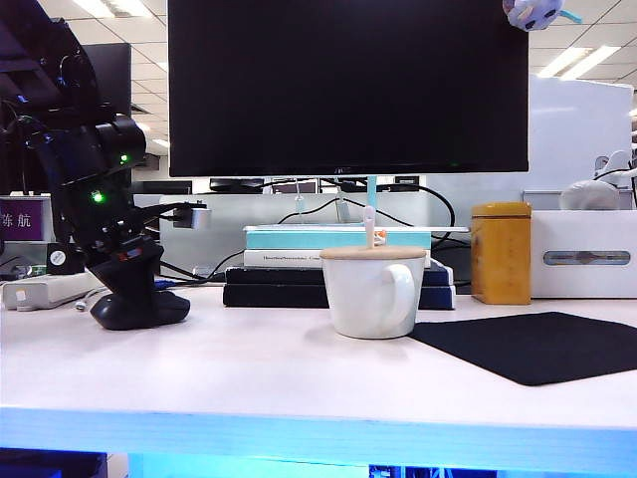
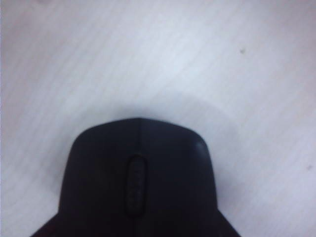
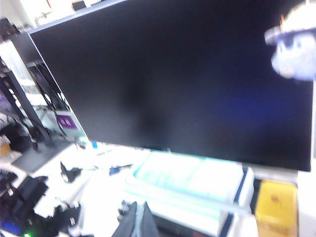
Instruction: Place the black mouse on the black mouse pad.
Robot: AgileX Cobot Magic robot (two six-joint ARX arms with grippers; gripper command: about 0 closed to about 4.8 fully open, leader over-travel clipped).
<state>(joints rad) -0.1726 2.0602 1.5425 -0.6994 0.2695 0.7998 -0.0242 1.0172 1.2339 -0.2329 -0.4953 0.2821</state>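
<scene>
My left pincer straddles the black mouse at left; its gap is as wide as the mouse. My right pincer's tips meet, empty.

An office: a wide black flat-screen monitor stands over stacked books on a white tabletop, under fluorescent ceiling panels.

The characters "陈航" are read on a purple sign at the exterior view's left edge; book-spine print stays illegible.

Mouse sits far left – mug in the middle, mouse pad right.
</scene>
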